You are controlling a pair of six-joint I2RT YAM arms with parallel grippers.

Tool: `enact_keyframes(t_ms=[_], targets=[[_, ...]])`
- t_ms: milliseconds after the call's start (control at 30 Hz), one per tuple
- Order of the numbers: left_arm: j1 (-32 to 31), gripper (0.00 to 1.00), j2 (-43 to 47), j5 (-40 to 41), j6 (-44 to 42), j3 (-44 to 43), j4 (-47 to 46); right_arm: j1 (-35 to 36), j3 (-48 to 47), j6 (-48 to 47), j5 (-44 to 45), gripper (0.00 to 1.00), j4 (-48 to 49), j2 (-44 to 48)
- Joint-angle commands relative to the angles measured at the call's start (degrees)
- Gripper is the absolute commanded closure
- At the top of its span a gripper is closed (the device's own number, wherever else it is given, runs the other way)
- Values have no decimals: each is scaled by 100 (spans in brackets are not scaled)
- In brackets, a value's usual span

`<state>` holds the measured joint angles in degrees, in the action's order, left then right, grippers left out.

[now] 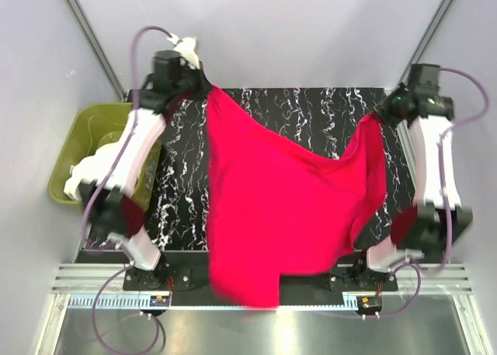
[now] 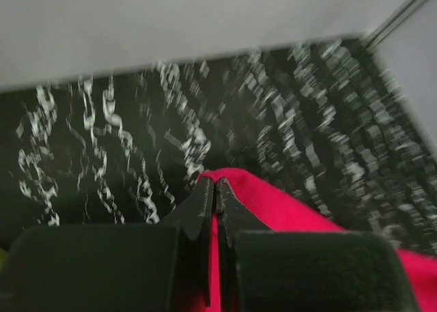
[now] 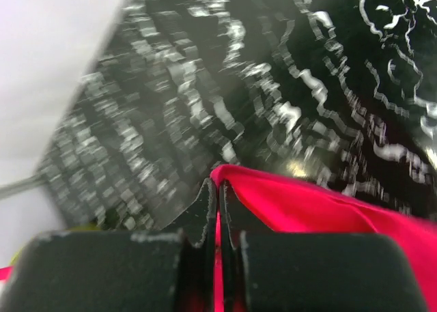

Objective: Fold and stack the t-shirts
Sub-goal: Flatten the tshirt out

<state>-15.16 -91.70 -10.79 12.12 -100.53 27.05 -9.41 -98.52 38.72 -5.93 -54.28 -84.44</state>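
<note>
A crimson-red t-shirt [image 1: 272, 207] hangs stretched between both arms above the black marbled table [image 1: 311, 114]. My left gripper [image 1: 203, 85] is shut on its far left corner, raised at the table's back left. My right gripper [image 1: 375, 116] is shut on the far right corner at the back right. The cloth sags between them, and its lower part drapes past the table's near edge over the rail. In the left wrist view, red cloth [image 2: 273, 203] is pinched between the closed fingers [image 2: 216, 189]. The right wrist view shows the same pinch [image 3: 218, 189] on red cloth [image 3: 307, 203].
An olive-green plastic tub [image 1: 78, 149] stands on the table's left side, partly behind the left arm. Grey walls with metal struts close the back and sides. The arm bases sit on a metal rail [image 1: 78, 281] at the near edge.
</note>
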Motion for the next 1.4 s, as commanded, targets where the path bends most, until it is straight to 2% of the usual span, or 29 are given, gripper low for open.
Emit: enact_keyframes(t_ms=[0,33,100,167,200,300,467,567,733,867,1000,1167,1367], targets=[[232,100,-993,156,-219,-519,-743,-43,43,-4,392,100,966,-905],[276,100,-1303,164,-140,-616,-841,-70,104,-66,339,100,1277,-1151],[425,100,-2232,-10,-61,-1123,-921,-184,-280,56,234,100,1367,-2082],[522,100,-2789,-186,114,-1520,-912,-193,-762,-118,93,100,1525,-2932],[540,100,-3218,-317,193,-1818,-947,-202,-1000,-197,101,100,1378,-3198],[558,100,-3704,-582,440,-2163,-1061,-210,-1879,-488,180,100,1009,-4043],[715,100,-3627,-679,844,-1979,-1413,-246,-2434,-374,136,100,963,-4449],[812,100,-3356,-784,1046,-1944,-1666,-246,-2620,-321,119,100,911,-4344],[839,100,-2609,-846,1406,-1883,-2079,-246,-2191,-163,180,100,1323,-3406],[839,100,-1469,-811,1574,-1549,-2335,-246,-1645,4,93,100,1832,-2509],[839,100,-518,-811,1618,-1461,-2274,-246,-1311,-13,233,100,2149,-1621],[839,100,878,-872,1469,-1285,-2116,-246,-450,-66,286,100,2746,-22],[839,100,2032,-1136,1179,-1601,-1738,-246,429,-242,207,100,3423,1745]])
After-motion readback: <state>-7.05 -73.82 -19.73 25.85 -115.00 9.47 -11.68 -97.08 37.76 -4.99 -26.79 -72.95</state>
